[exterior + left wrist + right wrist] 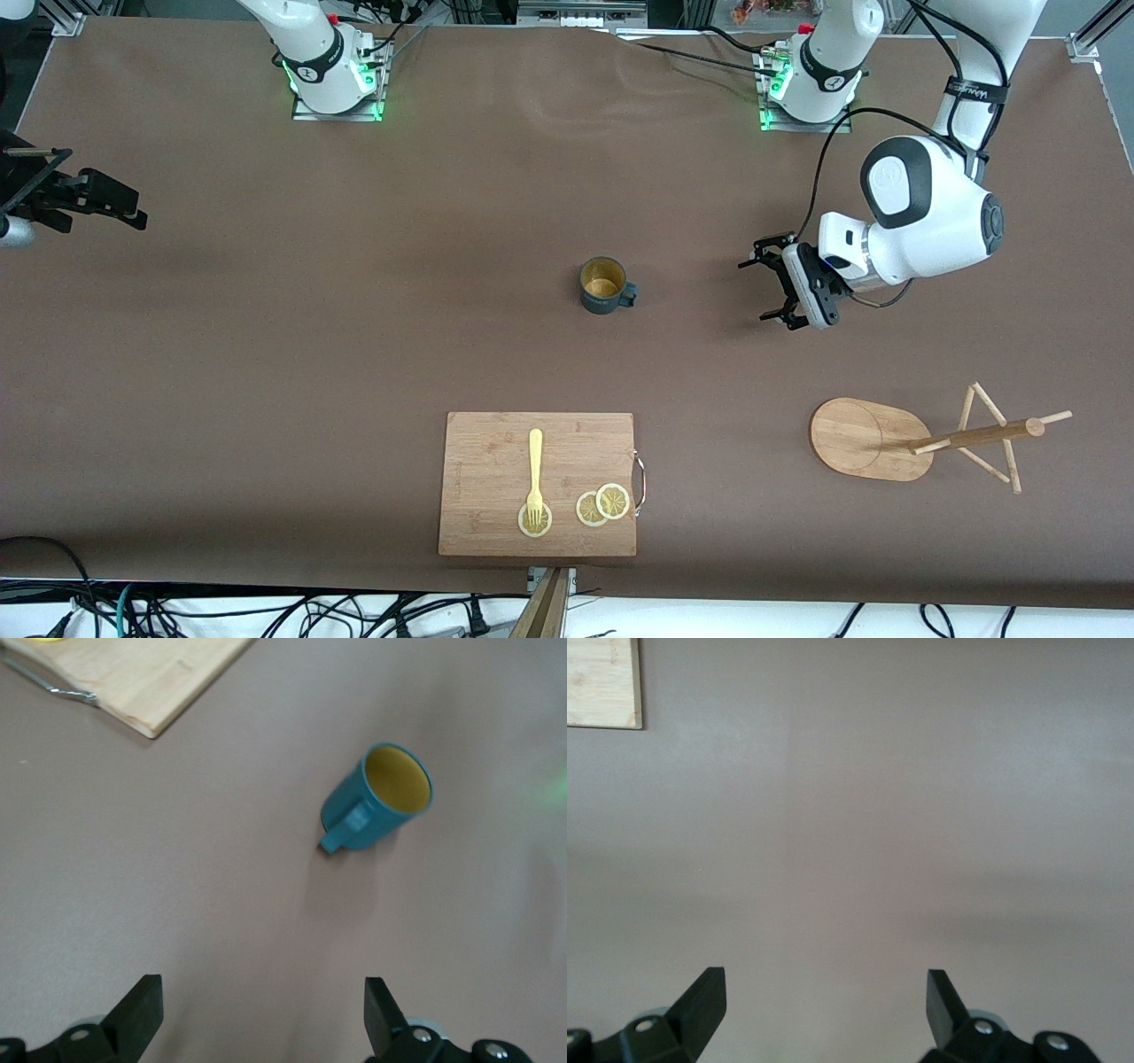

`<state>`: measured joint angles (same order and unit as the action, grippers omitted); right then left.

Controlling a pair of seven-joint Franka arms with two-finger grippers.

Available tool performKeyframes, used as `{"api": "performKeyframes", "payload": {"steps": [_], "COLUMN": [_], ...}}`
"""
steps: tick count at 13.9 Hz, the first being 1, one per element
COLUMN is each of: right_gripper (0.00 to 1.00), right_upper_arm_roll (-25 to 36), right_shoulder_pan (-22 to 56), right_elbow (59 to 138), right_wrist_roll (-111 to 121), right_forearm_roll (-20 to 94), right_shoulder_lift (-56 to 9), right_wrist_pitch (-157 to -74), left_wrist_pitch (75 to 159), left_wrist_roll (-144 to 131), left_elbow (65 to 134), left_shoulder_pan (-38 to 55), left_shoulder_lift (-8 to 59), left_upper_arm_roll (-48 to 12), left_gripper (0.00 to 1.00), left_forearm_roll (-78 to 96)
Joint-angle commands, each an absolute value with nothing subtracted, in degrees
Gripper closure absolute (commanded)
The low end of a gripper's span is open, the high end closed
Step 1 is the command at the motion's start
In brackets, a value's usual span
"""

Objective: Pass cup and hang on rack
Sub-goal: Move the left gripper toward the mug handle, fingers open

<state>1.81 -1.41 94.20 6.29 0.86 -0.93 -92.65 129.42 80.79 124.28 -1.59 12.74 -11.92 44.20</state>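
Note:
The dark teal cup (pixel 605 286) stands upright on the brown table near its middle, with its tan inside showing and its handle toward the left arm's end. It also shows in the left wrist view (pixel 376 802). My left gripper (pixel 765 283) is open and empty, beside the cup on the handle side and apart from it; its jaws (pixel 264 1010) stand wide. The wooden rack (pixel 864 439) is at the left arm's end, nearer the camera than the cup. My right gripper (pixel 124 206) waits open and empty (pixel 826 1001) at the right arm's end of the table.
A wooden cutting board (pixel 496 478) with a metal handle lies near the front edge, nearer the camera than the cup. It carries a yellow fork (pixel 535 470) and lemon slices (pixel 602 503). Its corner shows in both wrist views (pixel 133 673) (pixel 602 682).

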Motion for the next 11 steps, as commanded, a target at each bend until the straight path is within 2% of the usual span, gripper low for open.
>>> {"api": "performKeyframes", "payload": {"steps": [1,6,11], "right_gripper": [0.0,0.0,0.0], "right_upper_arm_roll": [0.7,0.7,1.0], "right_shoulder_pan": [-2.2,-2.2,-2.2], "right_elbow": [94.8,94.9,94.8], "right_wrist_roll": [5.3,5.2,5.2], "right_forearm_roll": [-0.1,-0.1,0.0], "right_shoulder_lift": [-0.3,-0.3,-0.1], "right_wrist_pitch": [-91.7,-89.9,-88.3], "left_wrist_pitch": [129.3,129.3,128.7], "left_wrist_roll": [92.3,114.4,127.7], "left_elbow": [124.3,124.5,123.8], "left_shoulder_pan": [-4.4,-6.8,-7.3], "left_shoulder_lift": [15.8,24.9,31.5], "left_upper_arm_roll": [-15.0,-20.0,-21.9], "left_gripper": [0.0,0.0,0.0], "left_forearm_roll": [49.1,64.5,72.0]}}
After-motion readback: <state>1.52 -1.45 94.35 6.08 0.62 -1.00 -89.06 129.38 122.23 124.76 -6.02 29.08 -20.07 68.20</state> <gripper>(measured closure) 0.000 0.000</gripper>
